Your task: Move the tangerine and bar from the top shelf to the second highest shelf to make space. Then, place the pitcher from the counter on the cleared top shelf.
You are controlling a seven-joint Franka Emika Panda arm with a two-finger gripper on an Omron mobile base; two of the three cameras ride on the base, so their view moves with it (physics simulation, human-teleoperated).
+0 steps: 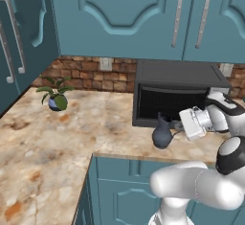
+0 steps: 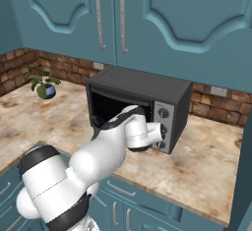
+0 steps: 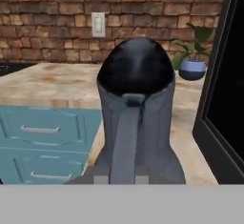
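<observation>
The gripper [image 1: 178,132] is pinched on the pitcher [image 1: 162,134] handle (counter [image 1: 72,123] edge). Next, I'd judge: lift straight up, keeping it level.

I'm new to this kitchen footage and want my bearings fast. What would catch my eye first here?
The dark blue-grey pitcher stands on the marbled counter just in front of the closed black microwave, with the robot's hand shut on its loop handle. A small potted plant sits far left by the brick wall.
</observation>
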